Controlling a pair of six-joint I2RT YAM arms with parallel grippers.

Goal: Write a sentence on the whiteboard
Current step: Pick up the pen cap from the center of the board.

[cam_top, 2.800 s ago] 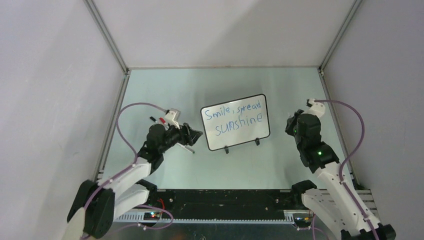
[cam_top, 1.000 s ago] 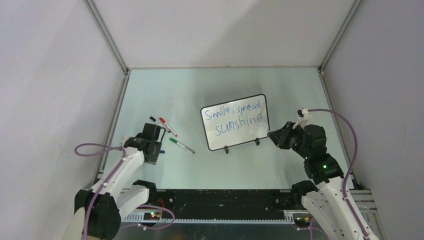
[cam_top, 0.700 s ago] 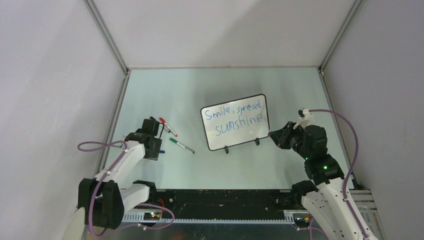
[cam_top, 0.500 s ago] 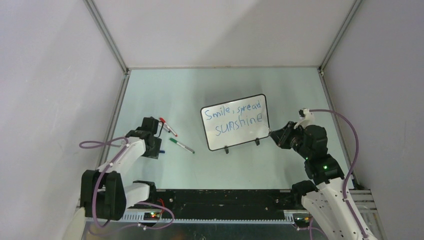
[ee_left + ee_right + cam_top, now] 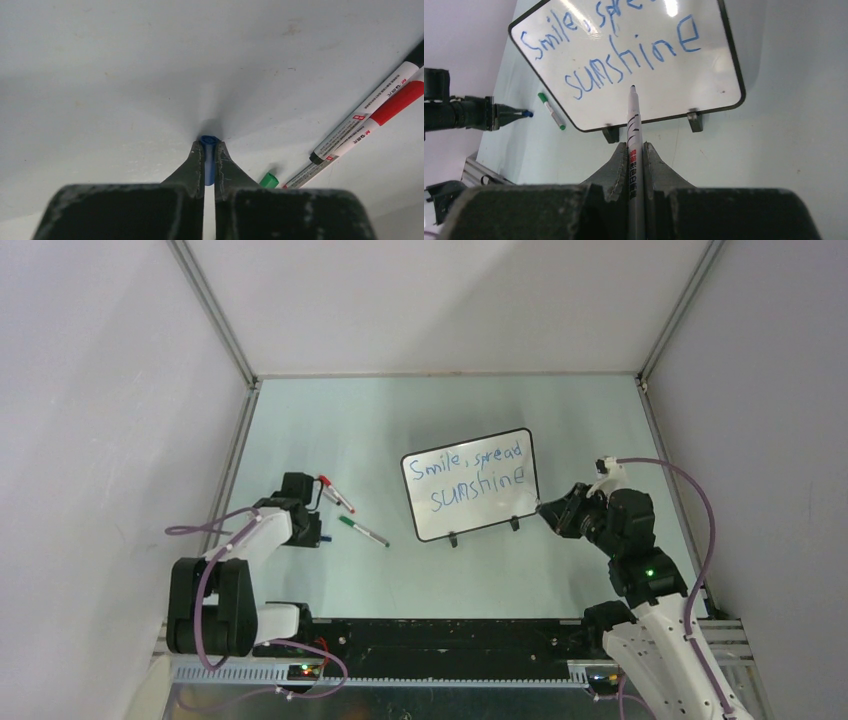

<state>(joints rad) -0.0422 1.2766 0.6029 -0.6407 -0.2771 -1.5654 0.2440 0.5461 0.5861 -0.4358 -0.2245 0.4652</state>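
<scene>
The whiteboard [image 5: 480, 521] stands on its two black feet mid-table, and the blue sentence [image 5: 468, 480] on it reads "Smile, spread sunshine" in two lines. To the board's right, my right gripper [image 5: 549, 508] is shut on a white marker [image 5: 633, 117]. The marker's bare dark tip points at the board [image 5: 709, 82] just under the sentence [image 5: 624, 57]; I cannot tell if it touches. Far left, my left gripper [image 5: 210, 146] is low at the table, shut on a small blue cap [image 5: 210, 167]. The blue cap [image 5: 527, 114] also shows in the right wrist view.
Three markers lie on the table left of the board: a red-capped marker [image 5: 337, 494], a black-capped marker [image 5: 367, 111] beside it, and a green-capped marker [image 5: 364, 532]. The enclosure's metal rails and white walls bound the table. Purple cables loop off both arms.
My left gripper has closed on the blue cap, and the left arm has folded back toward its base. The right arm has brought the marker to the board.
</scene>
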